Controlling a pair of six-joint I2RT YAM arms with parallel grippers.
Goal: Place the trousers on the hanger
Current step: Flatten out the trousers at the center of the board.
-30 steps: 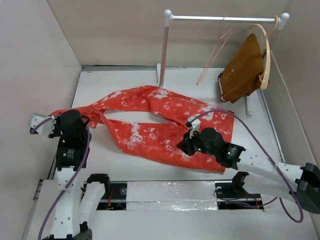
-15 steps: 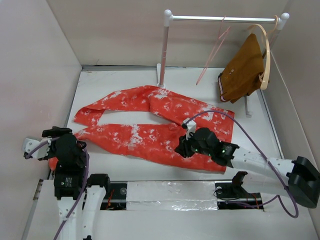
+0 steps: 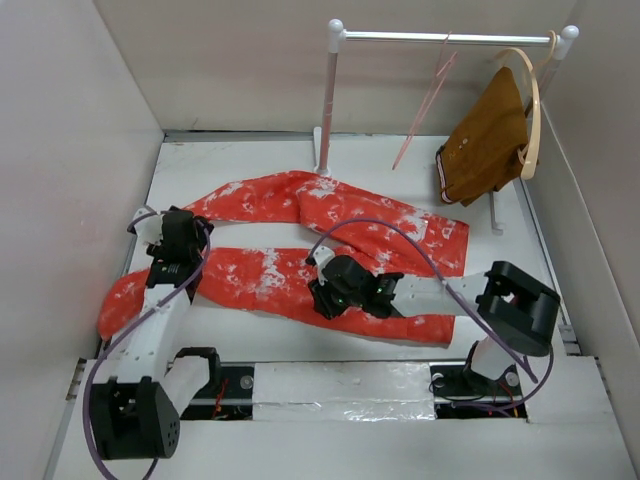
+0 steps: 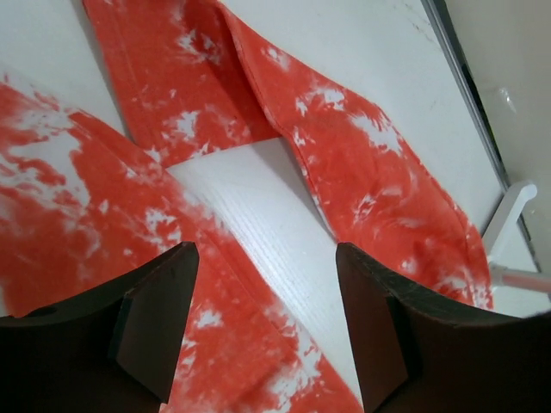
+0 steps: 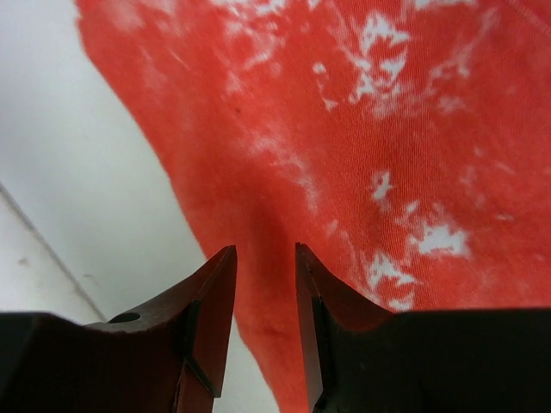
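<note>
The orange-red trousers (image 3: 270, 275) with white splotches lie flat across the table, legs pointing left, and the near leg's end trails to the front left edge. My left gripper (image 3: 185, 240) hovers over the gap between the two legs, jaws wide open and empty; the left wrist view shows the trousers (image 4: 362, 172) and bare table below my left gripper (image 4: 267, 327). My right gripper (image 3: 322, 295) sits low over the near leg, open by a narrow gap above a ridge of the trousers (image 5: 362, 129). The pale-pink hanger (image 3: 425, 100) hangs on the rail, far from both grippers.
A white rail (image 3: 450, 38) on a post (image 3: 328, 100) stands at the back. A mustard-brown garment (image 3: 488, 140) hangs at its right end on a wooden hanger. Side walls close in the table; the rack's foot (image 4: 512, 215) shows at the right of the left wrist view.
My left gripper pulled the near leg's end toward the front left, let it go, opened wide and moved back over the legs. My right gripper opened and slid left along the near leg.
</note>
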